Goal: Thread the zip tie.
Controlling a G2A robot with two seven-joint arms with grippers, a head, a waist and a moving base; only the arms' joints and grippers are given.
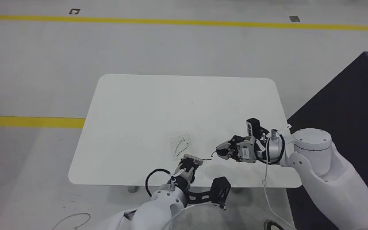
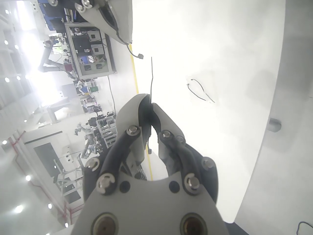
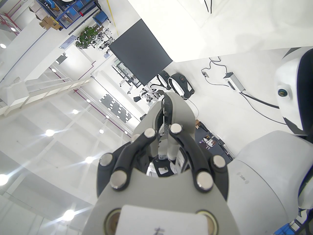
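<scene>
This is a large robotics lab in a factory-like hall. A pale floor with yellow lines (image 1: 172, 22) runs beyond the far edge of the white table (image 1: 144, 115). Around it stand metal-framed test cells (image 2: 90, 50), other robot arms (image 2: 47, 59), a blue wire cart (image 3: 66, 10) of boxes and a black partition (image 3: 139, 54), under round ceiling lamps (image 3: 49, 132).

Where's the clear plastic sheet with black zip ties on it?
In the top view, the clear plastic sheet lies flat on the white table, by the middle of its robot-side edge, just beyond the left gripper and left of the right gripper.
</scene>
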